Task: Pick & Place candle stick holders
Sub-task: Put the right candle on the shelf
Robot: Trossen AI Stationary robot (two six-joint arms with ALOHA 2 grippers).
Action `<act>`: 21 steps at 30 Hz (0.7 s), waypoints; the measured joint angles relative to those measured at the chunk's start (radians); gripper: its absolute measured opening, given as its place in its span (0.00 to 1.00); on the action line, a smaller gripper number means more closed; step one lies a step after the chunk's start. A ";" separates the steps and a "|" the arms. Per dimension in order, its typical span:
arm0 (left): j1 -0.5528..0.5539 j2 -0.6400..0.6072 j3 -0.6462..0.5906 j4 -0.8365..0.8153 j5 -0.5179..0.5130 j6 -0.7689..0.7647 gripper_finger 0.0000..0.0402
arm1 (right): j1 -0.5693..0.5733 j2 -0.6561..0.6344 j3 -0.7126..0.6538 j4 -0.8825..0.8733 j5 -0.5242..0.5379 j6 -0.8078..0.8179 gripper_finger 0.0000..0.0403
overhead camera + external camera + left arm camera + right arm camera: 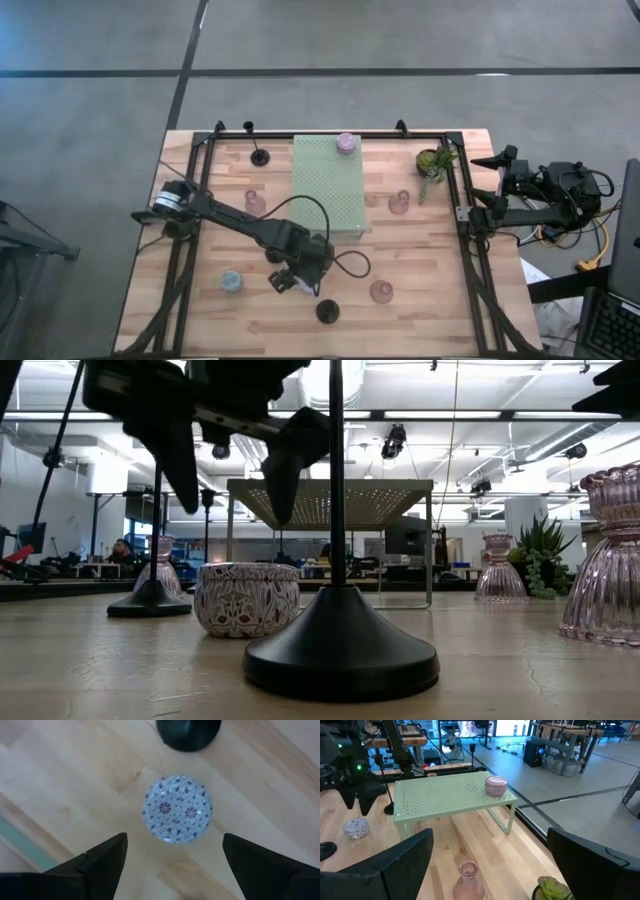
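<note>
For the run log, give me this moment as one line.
left gripper: jaws open above patterned round holder | right gripper: open, parked at table's right edge | nothing held

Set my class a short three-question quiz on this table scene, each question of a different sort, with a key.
1. True or false: the left gripper is shut on the patterned holder.
2. What sits on the green stand? A plant; B lilac holder; C black holder.
3. Fill in: the right gripper, open, is parked at the table's ___ edge.
Key: 1 false, it hovers open above it; 2 B; 3 right.
</note>
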 joint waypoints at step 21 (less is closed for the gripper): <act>-0.003 0.001 -0.153 0.255 0.028 -0.066 0.82 | 0.000 0.000 0.000 0.000 0.000 0.000 0.95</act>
